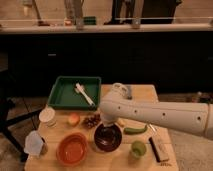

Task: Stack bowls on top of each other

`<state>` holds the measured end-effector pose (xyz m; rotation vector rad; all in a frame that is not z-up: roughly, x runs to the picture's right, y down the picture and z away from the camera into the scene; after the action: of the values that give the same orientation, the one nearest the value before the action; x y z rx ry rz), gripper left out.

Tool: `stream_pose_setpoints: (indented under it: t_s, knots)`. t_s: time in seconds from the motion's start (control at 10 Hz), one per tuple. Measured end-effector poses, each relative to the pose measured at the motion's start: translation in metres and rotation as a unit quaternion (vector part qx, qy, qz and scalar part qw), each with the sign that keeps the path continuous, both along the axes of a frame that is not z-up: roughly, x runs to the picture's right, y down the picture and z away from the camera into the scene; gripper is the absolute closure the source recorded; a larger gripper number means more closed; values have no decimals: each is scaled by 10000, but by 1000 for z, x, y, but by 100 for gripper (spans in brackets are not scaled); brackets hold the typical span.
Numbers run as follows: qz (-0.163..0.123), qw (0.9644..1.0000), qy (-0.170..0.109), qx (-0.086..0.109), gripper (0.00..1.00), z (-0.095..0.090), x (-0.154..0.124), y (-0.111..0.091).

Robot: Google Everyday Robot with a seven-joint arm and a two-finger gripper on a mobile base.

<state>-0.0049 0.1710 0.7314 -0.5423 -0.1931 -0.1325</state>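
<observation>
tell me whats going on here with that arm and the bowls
A robot arm reaches in from the right across the wooden table. Its gripper is down at the back rim of the maroon bowl and is shut. The arm hides whether it actually pinches the rim. The orange bowl sits on the table just left of the maroon one, so the two are not yet stacked. The green tray lies behind them.

Glossy maroon bowl (108,138) under the gripper (106,125), matt orange bowl (73,148), pale wooden table (144,93), smooth white arm (160,114).
</observation>
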Motion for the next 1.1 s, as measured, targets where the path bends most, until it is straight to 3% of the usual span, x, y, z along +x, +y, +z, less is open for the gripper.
stream_pose_setpoints:
  t_s: [0.5,1.1]
  knots:
    - [-178,9994,-20,-308,100,-27,-37,2]
    - [-581,9958,-338,-615,100,-41,-101,35]
